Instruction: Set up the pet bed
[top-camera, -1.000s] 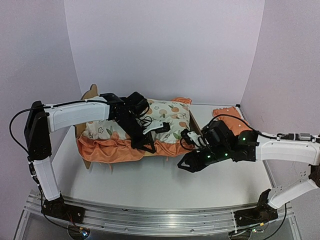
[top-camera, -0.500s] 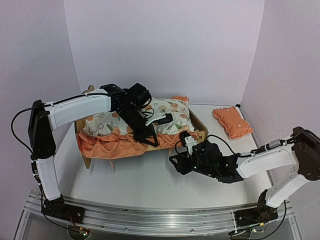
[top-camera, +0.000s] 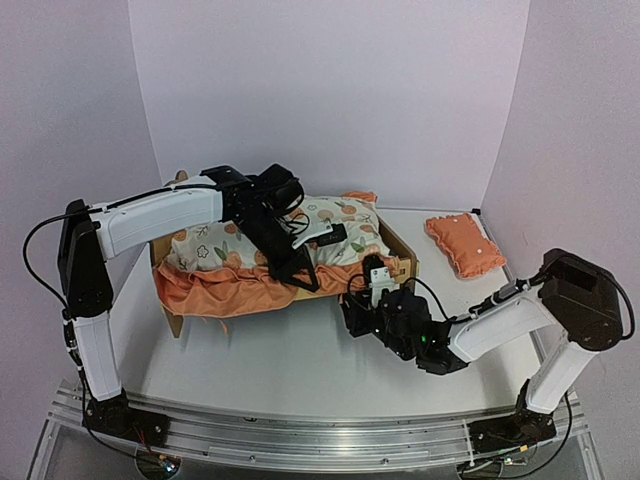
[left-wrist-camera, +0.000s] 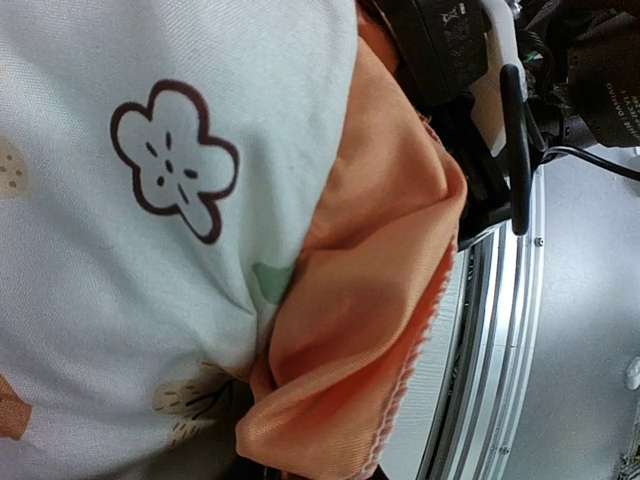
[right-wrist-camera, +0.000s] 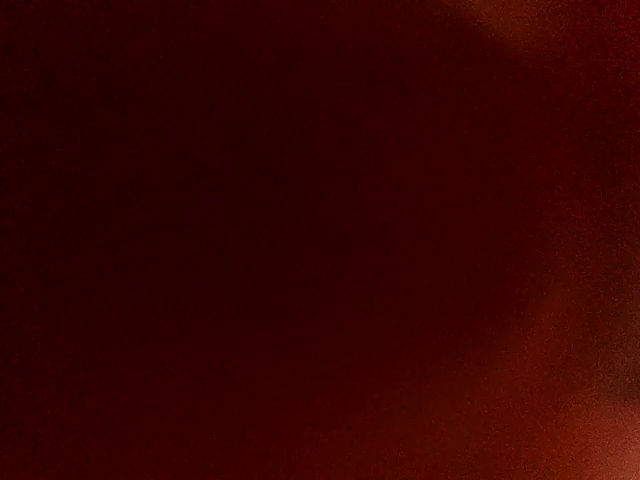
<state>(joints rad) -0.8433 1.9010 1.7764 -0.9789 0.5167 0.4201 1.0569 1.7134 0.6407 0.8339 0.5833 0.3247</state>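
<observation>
The white-shelled, black-jointed left arm (top-camera: 160, 218) had a thin black cable (top-camera: 30, 262) looping out at 9 o'clock beside its black elbow block. Its slim black left gripper (top-camera: 303, 283) sat below a small white plate (top-camera: 320, 232). The matching white-and-black right arm (top-camera: 497, 318) showed a green light on its wrist. 2 black bases (top-camera: 125, 418) were bolted to a grooved silver aluminium rail (top-camera: 300, 440) at 6 o'clock.

Right wrist view: dark red blur throughout, nothing legible.
Bed (top-camera: 404, 262): frame mostly hidden under pad (top-camera: 340, 222) and left arm (top-camera: 160, 220).
Right gripper (top-camera: 357, 303): jaws too small to read.
Pad in left wrist view: cut off at three edges.
</observation>
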